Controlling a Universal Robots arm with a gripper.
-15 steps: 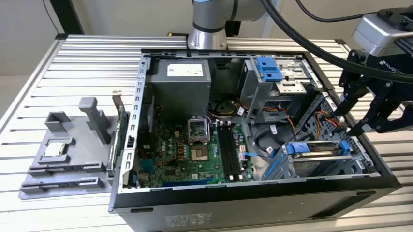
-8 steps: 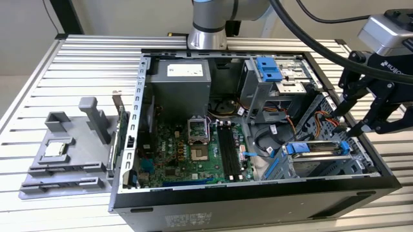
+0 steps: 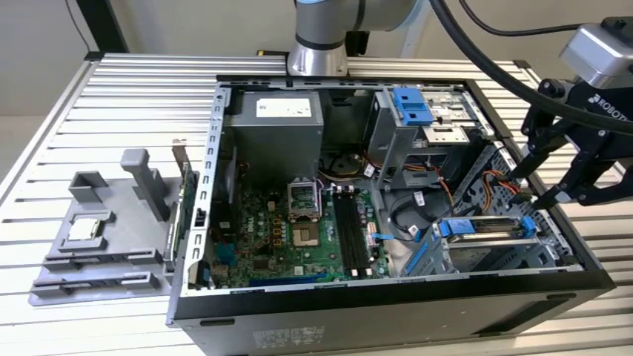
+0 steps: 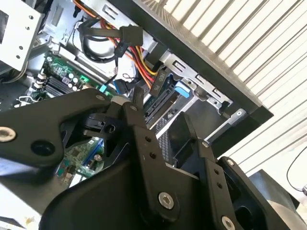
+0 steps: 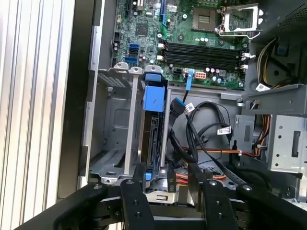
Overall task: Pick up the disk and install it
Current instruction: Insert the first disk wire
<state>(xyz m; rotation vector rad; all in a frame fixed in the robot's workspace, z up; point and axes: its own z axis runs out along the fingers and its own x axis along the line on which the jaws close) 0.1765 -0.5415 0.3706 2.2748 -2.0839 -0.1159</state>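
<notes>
The disk (image 3: 487, 227) is seated edgewise in the drive cage (image 3: 499, 256), long axis toward the motherboard (image 3: 287, 230); the hand (image 3: 553, 199) is spread open, empty, nearby.

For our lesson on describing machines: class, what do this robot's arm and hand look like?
The silver-grey cylindrical metal arm has a light blue ring. Thick black cables run toward the black metal hand, whose jointed link fingers carry silver pins. White lettering marks its body. A light grey box sits at its wrist.
</notes>
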